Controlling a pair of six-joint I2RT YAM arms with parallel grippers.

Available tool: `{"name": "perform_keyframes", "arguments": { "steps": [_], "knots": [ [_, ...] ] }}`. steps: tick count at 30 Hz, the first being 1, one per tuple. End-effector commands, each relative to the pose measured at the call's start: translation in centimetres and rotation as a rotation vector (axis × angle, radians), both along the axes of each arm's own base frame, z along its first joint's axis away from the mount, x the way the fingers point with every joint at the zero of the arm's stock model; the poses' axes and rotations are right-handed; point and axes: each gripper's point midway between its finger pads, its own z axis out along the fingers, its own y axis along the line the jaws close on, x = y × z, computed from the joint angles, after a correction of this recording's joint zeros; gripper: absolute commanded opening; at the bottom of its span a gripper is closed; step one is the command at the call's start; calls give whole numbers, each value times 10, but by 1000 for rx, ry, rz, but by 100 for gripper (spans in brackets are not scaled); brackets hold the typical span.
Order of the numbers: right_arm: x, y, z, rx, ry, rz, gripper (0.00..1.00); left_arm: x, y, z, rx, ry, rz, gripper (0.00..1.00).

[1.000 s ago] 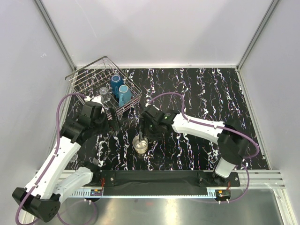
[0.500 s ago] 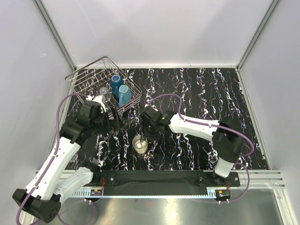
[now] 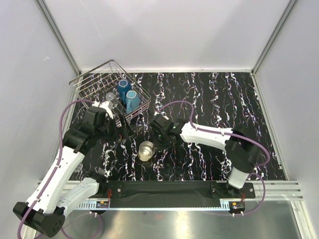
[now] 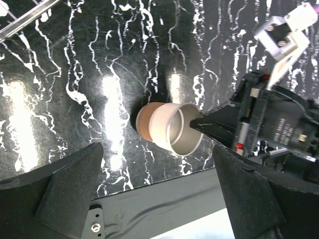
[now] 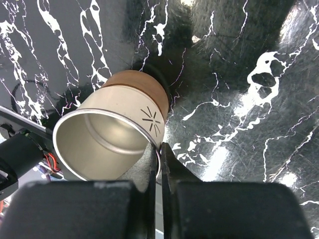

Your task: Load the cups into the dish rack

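The beige-silvery cup [image 3: 146, 150] stands slightly tilted on the black marbled mat, its mouth facing up. My right gripper [image 3: 154, 144] is shut on its rim: in the right wrist view the rim of this cup [image 5: 114, 134] is pinched between the right gripper's [image 5: 160, 149] two fingers, one inside and one outside. The left wrist view shows the same cup [image 4: 167, 128] leaning. My left gripper [image 3: 122, 128] hangs open beside the dish rack [image 3: 82, 82], holding nothing. In the rack stand the dark blue cup [image 3: 123, 89], the light blue cup [image 3: 132, 99] and the clear glass cup [image 3: 110, 97].
The rack sits at the mat's back left corner against the left wall. The black front rail [image 3: 164, 189] runs along the near edge, close below the tilted cup. White enclosure walls stand on three sides.
The right gripper's fingers have closed onto the cup's rim. The cup still stands nearly upright and has shifted slightly left. The left arm has barely moved.
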Motion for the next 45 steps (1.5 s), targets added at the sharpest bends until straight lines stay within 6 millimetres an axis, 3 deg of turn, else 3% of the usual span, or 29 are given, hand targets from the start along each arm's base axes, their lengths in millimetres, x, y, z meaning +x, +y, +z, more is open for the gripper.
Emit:
{"name": "perform_keyframes", "arguments": {
  "steps": [1, 5, 6, 7, 8, 9, 10, 11, 13, 17, 18, 20, 22, 23, 24, 26, 27, 33, 39, 45],
  "knots": [
    [5, -3, 16, 19, -77, -3, 0, 7, -13, 41, -96, -109, -32, 99],
    [12, -14, 51, 76, -168, -1, 0, 2, -30, 63, -194, -149, -109, 99],
    [17, -19, 70, 125, -195, -12, 0, 4, -35, 74, -227, -187, -128, 99],
    [20, -26, 75, 139, -204, -25, 0, 3, -41, 80, -256, -205, -152, 99],
    [15, -26, 102, 233, -219, 7, 0, -2, -49, 89, -304, -222, -205, 99],
    [14, -31, 108, 261, -222, 12, 0, -1, -55, 104, -350, -288, -232, 99],
    [23, -41, 119, 292, -238, -14, 0, -2, -60, 112, -382, -318, -263, 99],
    [18, -46, 144, 369, -260, 12, 0, -8, -67, 119, -423, -328, -313, 99],
    [23, -61, 167, 422, -295, 6, 0, -5, -76, 134, -483, -379, -349, 99],
    [13, -97, 218, 499, -391, 17, 0, -7, -89, 162, -602, -473, -425, 99],
    [13, -103, 231, 517, -419, 12, 0, -6, -92, 177, -646, -520, -442, 99],
    [10, -119, 254, 552, -493, -6, 0, -4, -96, 184, -691, -528, -445, 99],
    [7, -124, 264, 577, -543, -6, 0, 3, -99, 195, -768, -520, -401, 99],
    [3, -126, 281, 631, -607, 1, 0, 11, -102, 187, -794, -482, -366, 99],
    [3, -125, 278, 642, -615, 2, 0, 9, -108, 199, -876, -471, -361, 99],
    [0, -127, 297, 712, -694, 8, 0, 15, -116, 200, -937, -429, -324, 99],
    [-1, -126, 294, 722, -703, 13, 0, 14, -128, 203, -975, -382, -333, 99],
    [-14, -132, 328, 832, -871, 73, 0, 6, -159, 218, -1020, -305, -332, 99],
    [-23, -134, 338, 846, -915, 116, 0, -13, -171, 236, -1142, -284, -451, 99],
    [-31, -140, 347, 884, -972, 128, 0, -26, -173, 233, -1221, -245, -499, 99]
  ]
}}
